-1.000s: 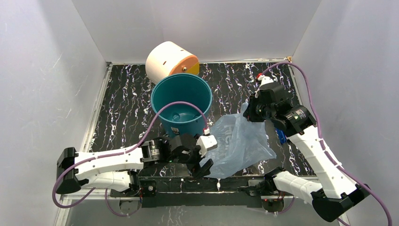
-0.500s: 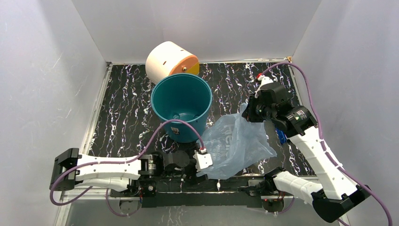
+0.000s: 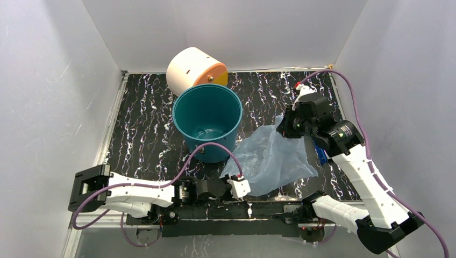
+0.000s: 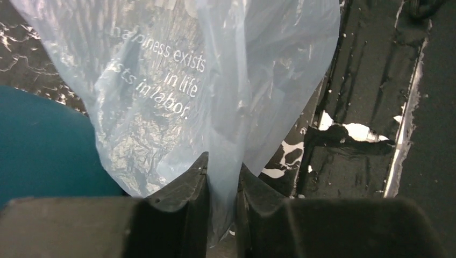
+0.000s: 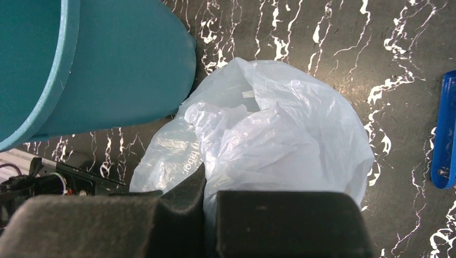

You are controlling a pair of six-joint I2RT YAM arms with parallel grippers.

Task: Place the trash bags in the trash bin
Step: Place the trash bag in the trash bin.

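Pinching low at the near edge of the scene, the left gripper (image 3: 240, 187) (image 4: 221, 189) has its two dark fingers drawn almost together on a fold of the trash bag (image 3: 271, 158) (image 4: 161, 107), the thin film running up between them. Just ahead of it and to its left stands the trash bin (image 3: 185, 115), a round teal plastic bucket tapering toward its base, upright, its open mouth showing only its own glossy floor; its smooth wall fills the left of that wrist's view. A cream and orange drum-shaped box (image 3: 193, 70) lies on its side behind the bin. The bag is outside the bin, spread on the black white-veined tabletop (image 3: 145, 123) between the two grippers: pale blue, translucent, crinkled, with white lettering. The right gripper (image 3: 284, 126) (image 5: 207, 196) is closed on a bunched edge of the bag (image 5: 279, 123), the bin's wall beyond to its left and a dark blue flat object (image 3: 321, 156) (image 5: 445, 134) on its right.
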